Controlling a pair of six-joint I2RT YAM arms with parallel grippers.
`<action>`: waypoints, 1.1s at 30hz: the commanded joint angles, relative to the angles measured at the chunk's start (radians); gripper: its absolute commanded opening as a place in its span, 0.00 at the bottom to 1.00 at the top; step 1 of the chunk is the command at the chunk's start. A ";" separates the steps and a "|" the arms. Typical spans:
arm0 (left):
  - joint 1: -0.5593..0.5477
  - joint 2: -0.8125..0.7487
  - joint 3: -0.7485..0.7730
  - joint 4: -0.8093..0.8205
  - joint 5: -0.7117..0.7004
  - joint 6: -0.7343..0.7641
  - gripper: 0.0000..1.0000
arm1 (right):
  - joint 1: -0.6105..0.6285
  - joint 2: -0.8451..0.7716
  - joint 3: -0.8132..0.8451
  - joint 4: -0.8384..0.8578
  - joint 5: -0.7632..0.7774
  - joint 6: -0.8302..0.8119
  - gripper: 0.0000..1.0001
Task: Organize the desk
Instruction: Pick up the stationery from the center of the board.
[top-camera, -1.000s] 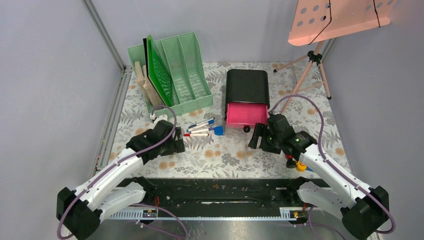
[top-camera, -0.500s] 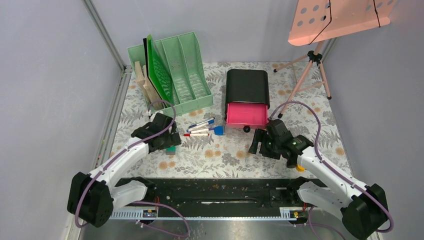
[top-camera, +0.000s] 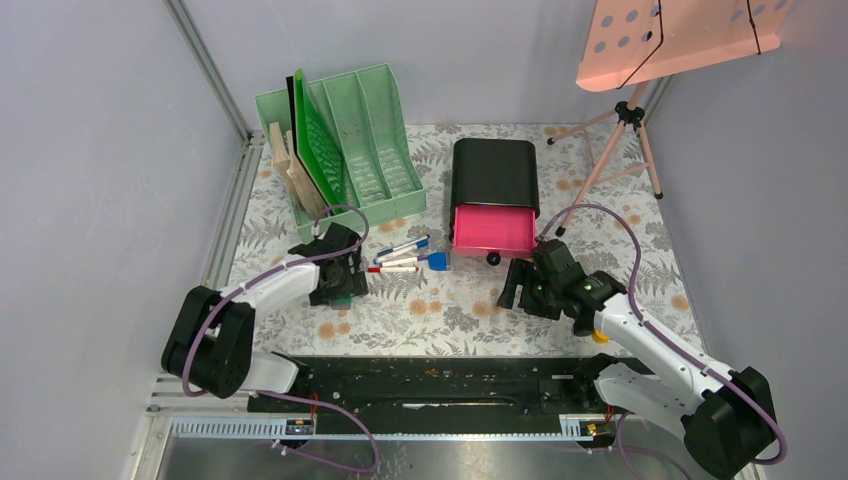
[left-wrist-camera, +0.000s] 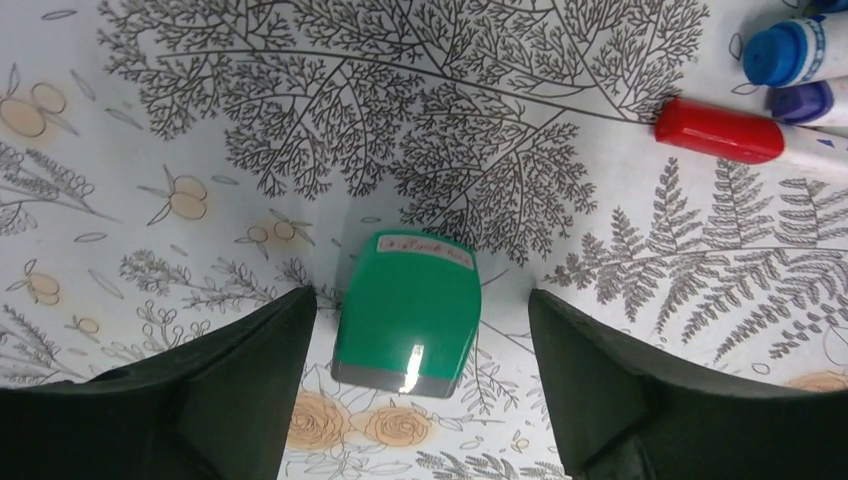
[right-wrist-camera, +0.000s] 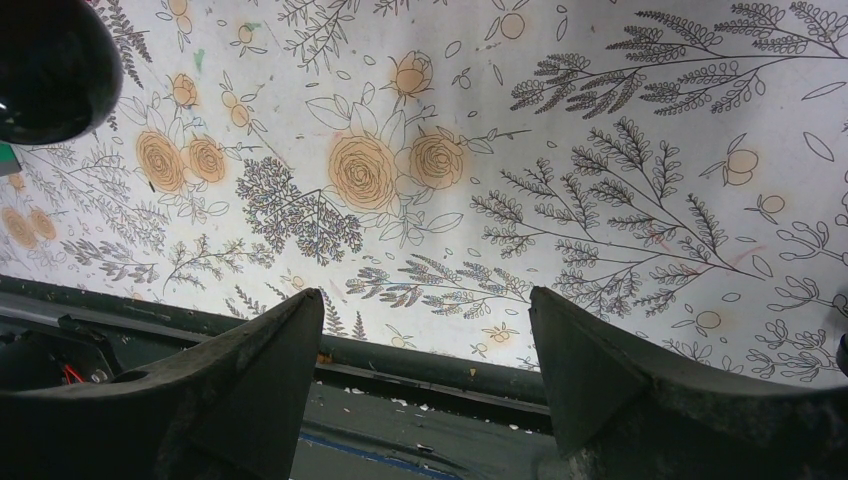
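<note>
The desk (top-camera: 450, 305) is a pale cloth with grey ferns and orange flowers. A small green block (left-wrist-camera: 406, 310) lies flat on it. My left gripper (left-wrist-camera: 422, 300) hangs right over the block, open, one finger on each side with a gap to both. From above, the left gripper (top-camera: 335, 275) sits just left of the markers, with the green block (top-camera: 343, 297) peeking out beneath it. My right gripper (right-wrist-camera: 428, 295) is open and holds nothing, low over the desk near its black front rail (right-wrist-camera: 420, 365). In the top view the right gripper (top-camera: 520, 280) is below the pink drawer.
Several markers (top-camera: 405, 255) lie mid-desk; a red cap (left-wrist-camera: 720, 130) and a blue cap (left-wrist-camera: 795, 50) show nearby. A black drawer box (top-camera: 493, 170) has its pink drawer (top-camera: 493, 228) pulled open. A mint file rack (top-camera: 350, 150) stands back left, a pink tripod stand (top-camera: 625, 130) back right.
The left arm has folded in toward its base while its wrist stayed over the green block, and its jaws have narrowed a little. The right gripper shifted slightly, then held still.
</note>
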 joint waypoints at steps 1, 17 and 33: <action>0.007 0.043 0.003 0.062 0.028 0.011 0.72 | 0.005 -0.008 0.002 0.018 0.004 0.008 0.82; 0.006 -0.036 -0.042 0.042 0.075 0.001 0.13 | 0.005 -0.007 0.024 0.012 -0.007 0.001 0.85; -0.003 -0.397 -0.156 0.119 0.366 -0.028 0.00 | 0.005 -0.093 0.012 -0.075 0.061 -0.011 0.99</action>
